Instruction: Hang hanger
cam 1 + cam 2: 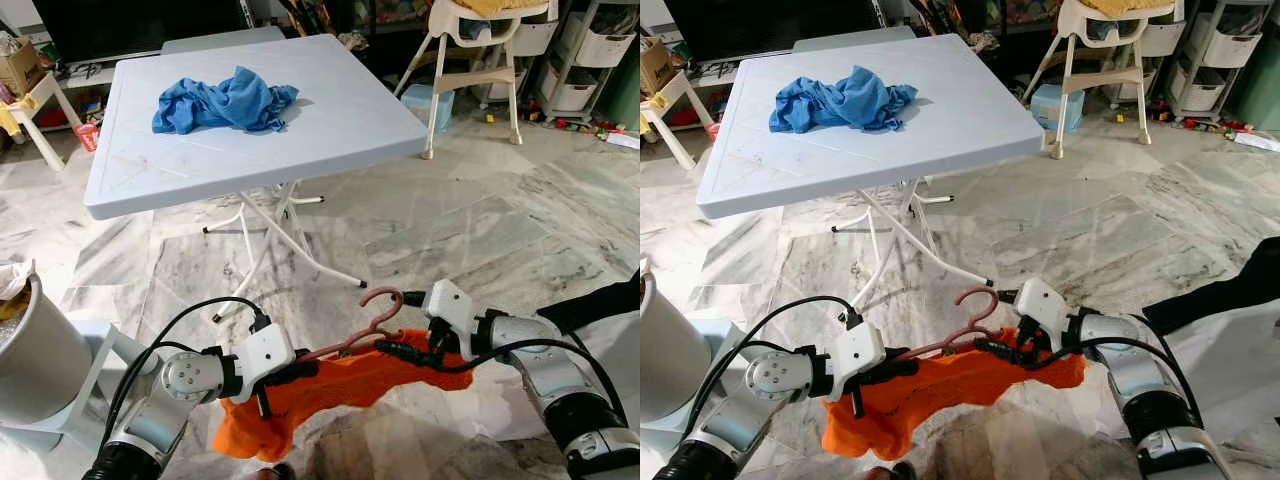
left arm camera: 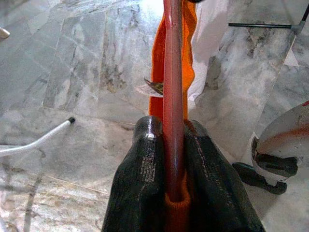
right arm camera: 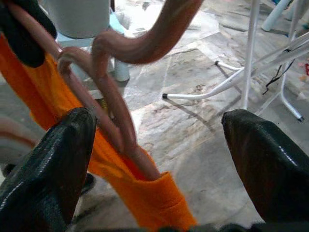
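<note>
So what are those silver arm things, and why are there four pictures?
Those are a walking robot's two arms. The two wide pictures come from cameras in its head, looking down. The other two come from little cameras on its wrists. The left gripper is pinched shut on a reddish hanger that has an orange cloth on it. The right gripper is open, with its fingers on either side of the hanger's other end. Ahead stands a white table with a crumpled blue cloth on top.
</note>
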{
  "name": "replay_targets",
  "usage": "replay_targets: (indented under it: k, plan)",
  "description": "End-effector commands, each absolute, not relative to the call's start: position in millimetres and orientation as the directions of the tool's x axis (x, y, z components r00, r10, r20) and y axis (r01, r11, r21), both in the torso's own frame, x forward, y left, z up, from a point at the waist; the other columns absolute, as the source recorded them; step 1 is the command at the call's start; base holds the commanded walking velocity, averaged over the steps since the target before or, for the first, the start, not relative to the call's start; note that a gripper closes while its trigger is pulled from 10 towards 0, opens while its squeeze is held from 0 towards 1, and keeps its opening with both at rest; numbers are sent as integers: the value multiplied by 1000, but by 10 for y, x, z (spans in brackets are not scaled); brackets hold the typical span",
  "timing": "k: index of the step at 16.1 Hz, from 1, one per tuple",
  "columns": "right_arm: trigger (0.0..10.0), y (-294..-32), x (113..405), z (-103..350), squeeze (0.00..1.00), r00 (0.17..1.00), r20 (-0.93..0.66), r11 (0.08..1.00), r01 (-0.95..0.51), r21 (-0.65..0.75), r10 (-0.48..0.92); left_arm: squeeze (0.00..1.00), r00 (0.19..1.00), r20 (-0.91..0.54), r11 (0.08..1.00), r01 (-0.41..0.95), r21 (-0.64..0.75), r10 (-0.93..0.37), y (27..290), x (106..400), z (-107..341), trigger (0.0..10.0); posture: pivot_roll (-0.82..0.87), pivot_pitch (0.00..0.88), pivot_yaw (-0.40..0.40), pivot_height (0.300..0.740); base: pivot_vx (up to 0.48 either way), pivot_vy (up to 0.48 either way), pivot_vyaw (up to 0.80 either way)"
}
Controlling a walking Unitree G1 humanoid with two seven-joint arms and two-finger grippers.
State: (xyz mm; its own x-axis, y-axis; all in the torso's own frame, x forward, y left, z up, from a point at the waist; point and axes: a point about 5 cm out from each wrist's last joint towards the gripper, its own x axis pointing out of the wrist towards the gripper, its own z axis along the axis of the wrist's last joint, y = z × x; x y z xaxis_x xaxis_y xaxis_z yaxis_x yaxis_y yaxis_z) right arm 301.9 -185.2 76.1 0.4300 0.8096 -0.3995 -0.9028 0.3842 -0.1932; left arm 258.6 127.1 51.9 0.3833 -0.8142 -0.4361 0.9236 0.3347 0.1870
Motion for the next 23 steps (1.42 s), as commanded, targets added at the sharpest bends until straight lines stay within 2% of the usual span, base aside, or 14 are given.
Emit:
replay_targets:
  k: [1, 2, 4, 5, 6, 7, 8, 17, 23]
  plan:
    - [8745, -1845, 3009, 765, 0, 414, -400, 373, -910, -181, 818, 0, 380, -411, 312, 923, 224, -829, 1240, 2617, 608, 0, -104, 60, 75, 740, 0, 0, 0]
    - [10000, -1802, 2979, 745, 0, 378, -398, 348, -926, -148, 836, 0, 381, -409, 312, 923, 226, -830, 1236, 2618, 613, 0, -105, 61, 76, 740, 0, 0, 0]
    - [10000, -1755, 2967, 738, 0, 359, -394, 330, -933, -140, 846, 0, 378, -407, 309, 924, 226, -831, 1225, 2616, 615, 0, -106, 62, 77, 740, 0, 0, 0]
    - [9176, -1724, 2975, 733, 0, 353, -391, 328, -935, -134, 850, 0, 376, -405, 307, 925, 226, -833, 1213, 2614, 614, 0, -107, 63, 76, 740, 0, 0, 0]
    - [6902, -1701, 2982, 733, 0, 351, -388, 326, -936, -129, 852, 0, 374, -404, 306, 925, 226, -835, 1207, 2613, 616, 0, -107, 63, 77, 740, 0, 0, 0]
    - [6118, -1670, 2982, 732, 0, 340, -382, 318, -940, -120, 860, 0, 372, -404, 303, 926, 225, -836, 1201, 2610, 612, 0, -107, 65, 76, 740, 0, 0, 0]
    - [0, -1623, 2988, 732, 0, 336, -372, 316, -942, -117, 865, 0, 368, -403, 300, 927, 224, -838, 1188, 2608, 614, 0, -107, 65, 77, 740, 0, 0, 0]
    - [0, -1656, 2979, 734, 0, 337, -375, 318, -941, -113, 864, 0, 358, -405, 289, 931, 222, -841, 1185, 2606, 619, 0, -104, 68, 84, 740, 0, 0, 0]
    - [0, -1672, 2955, 696, 0, 309, -409, 291, -951, -107, 859, 0, 359, -406, 288, 931, 226, -841, 1188, 2623, 632, 0, -100, 64, 83, 740, 0, 0, 0]
